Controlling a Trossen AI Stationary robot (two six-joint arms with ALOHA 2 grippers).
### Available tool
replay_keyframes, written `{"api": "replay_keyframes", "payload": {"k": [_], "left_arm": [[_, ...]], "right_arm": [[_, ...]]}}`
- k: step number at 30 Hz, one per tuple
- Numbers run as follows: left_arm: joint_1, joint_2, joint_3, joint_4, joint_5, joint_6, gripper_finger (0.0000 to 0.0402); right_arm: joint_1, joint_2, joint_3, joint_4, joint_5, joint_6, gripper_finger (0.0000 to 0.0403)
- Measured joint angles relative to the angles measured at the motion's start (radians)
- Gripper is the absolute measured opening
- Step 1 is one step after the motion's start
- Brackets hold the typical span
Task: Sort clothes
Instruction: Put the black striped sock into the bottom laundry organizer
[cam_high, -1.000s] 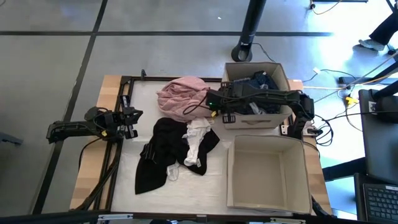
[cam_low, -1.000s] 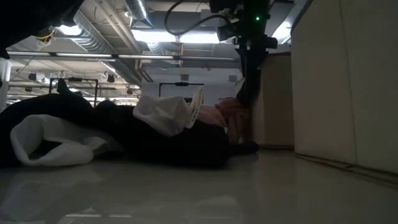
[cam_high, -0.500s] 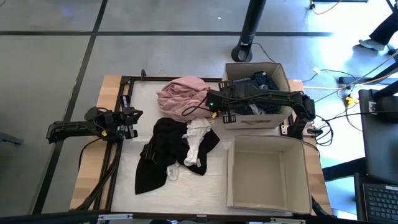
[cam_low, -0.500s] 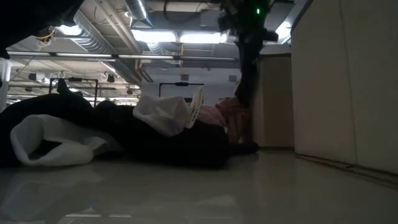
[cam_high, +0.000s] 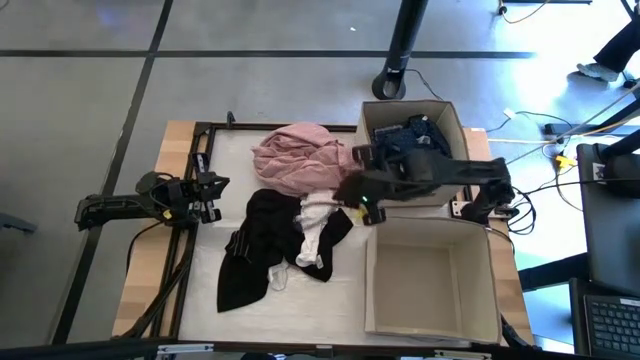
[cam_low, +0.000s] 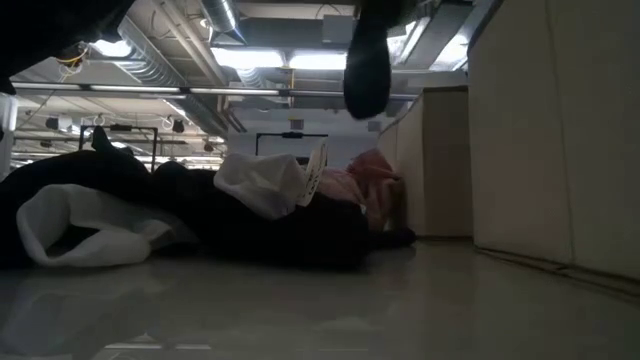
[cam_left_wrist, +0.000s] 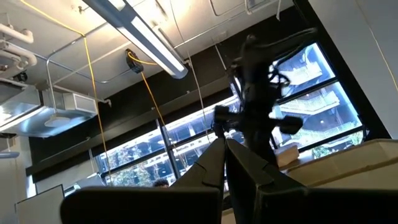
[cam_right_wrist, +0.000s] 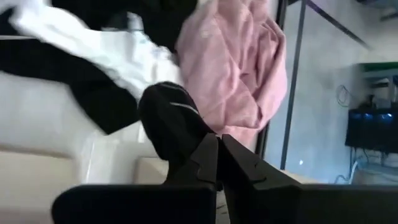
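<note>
My right gripper (cam_right_wrist: 217, 144) is shut on a small black piece (cam_right_wrist: 166, 118) with a thin pale stripe. In the high view it hangs over the table (cam_high: 355, 195), between the clothes pile and the two boxes. The pile holds a pink piece (cam_high: 295, 155), black pieces (cam_high: 255, 245), a white piece (cam_high: 318, 225) and a small white sock (cam_high: 277, 277), all lying on the table. My left gripper (cam_high: 212, 188) is shut and empty at the table's left side. My right gripper pinches the black piece by its upper end (cam_right_wrist: 196, 146) between its two fingers. The piece hangs below the fingers (cam_low: 367, 70), bunched and slack, lifted clear of the table and of the pile.
The far cardboard box (cam_high: 452, 125) holds dark blue clothes (cam_high: 410, 135). The near cardboard box (cam_high: 430, 275) stands open at the table's right front. A black frame (cam_high: 200, 135) runs along the table's left and far edges.
My right gripper has risen and gone toward the table's near edge, from beside the far box to the gap in front of it. The black piece, which was not yet in my grip, is now lifted clear.
</note>
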Motion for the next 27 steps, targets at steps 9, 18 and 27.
{"api": "replay_keyframes", "payload": {"k": [9, 18, 27], "left_arm": [[0.0, 0.0, 0.0, 0.0, 0.0, -0.001, 0.0005], [0.0, 0.0, 0.0, -0.006, 0.0, -0.005, 0.0005], [0.0, 0.0, 0.0, -0.006, 0.0, -0.004, 0.0005]], "right_arm": [[0.224, -0.023, 0.065, -0.103, 0.049, 0.215, 0.0014], [0.412, -0.137, -0.047, -0.101, 0.125, 0.458, 0.0015], [0.527, -0.393, -0.454, -0.106, 0.041, 0.837, 0.0016]]}}
